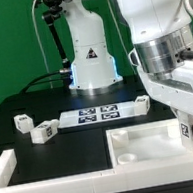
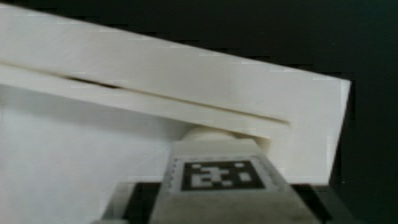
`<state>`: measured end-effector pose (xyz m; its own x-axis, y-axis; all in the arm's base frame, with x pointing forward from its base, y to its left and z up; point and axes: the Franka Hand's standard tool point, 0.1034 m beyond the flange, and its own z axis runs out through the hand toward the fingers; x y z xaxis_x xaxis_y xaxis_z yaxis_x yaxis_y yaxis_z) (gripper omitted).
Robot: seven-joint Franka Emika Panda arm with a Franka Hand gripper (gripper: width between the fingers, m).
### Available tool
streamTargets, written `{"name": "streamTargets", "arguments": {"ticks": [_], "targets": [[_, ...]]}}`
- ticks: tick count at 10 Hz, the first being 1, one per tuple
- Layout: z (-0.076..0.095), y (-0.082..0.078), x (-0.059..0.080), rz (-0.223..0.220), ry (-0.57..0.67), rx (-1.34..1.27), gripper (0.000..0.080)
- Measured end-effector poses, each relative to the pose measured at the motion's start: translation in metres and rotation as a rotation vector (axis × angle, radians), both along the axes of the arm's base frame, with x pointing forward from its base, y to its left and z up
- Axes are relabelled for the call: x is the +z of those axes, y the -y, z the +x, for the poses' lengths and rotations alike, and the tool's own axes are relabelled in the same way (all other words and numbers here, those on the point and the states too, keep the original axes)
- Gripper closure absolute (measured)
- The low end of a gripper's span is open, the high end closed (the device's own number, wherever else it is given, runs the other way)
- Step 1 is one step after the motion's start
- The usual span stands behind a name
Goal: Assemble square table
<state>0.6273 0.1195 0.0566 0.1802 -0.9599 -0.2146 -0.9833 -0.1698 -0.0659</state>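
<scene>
The square table top (image 1: 142,141) lies underside up at the front right, its hollow rimmed side showing. My gripper (image 1: 191,128) is over its near right corner, shut on a white tagged leg (image 1: 186,128). In the wrist view the leg (image 2: 219,170) stands between my dark fingers (image 2: 150,200), and its far end meets the table top (image 2: 107,140) by the raised rim at a corner. The socket itself is hidden by the leg. Three more legs lie loose on the black table: two on the exterior view's left (image 1: 23,121) (image 1: 44,131) and one right of centre (image 1: 141,101).
The marker board (image 1: 97,113) lies flat mid-table. A low white rail (image 1: 6,165) runs along the front and left edge. The robot base (image 1: 88,55) stands at the back. My arm fills the exterior view's upper right.
</scene>
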Motion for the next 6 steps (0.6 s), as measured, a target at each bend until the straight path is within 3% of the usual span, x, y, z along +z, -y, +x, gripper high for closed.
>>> {"name": "streamTargets", "arguments": {"ticks": [6], "targets": [[-0.0008,-0.0021,-0.0016,0.005,-0.08,-0.364,0.0522]]}}
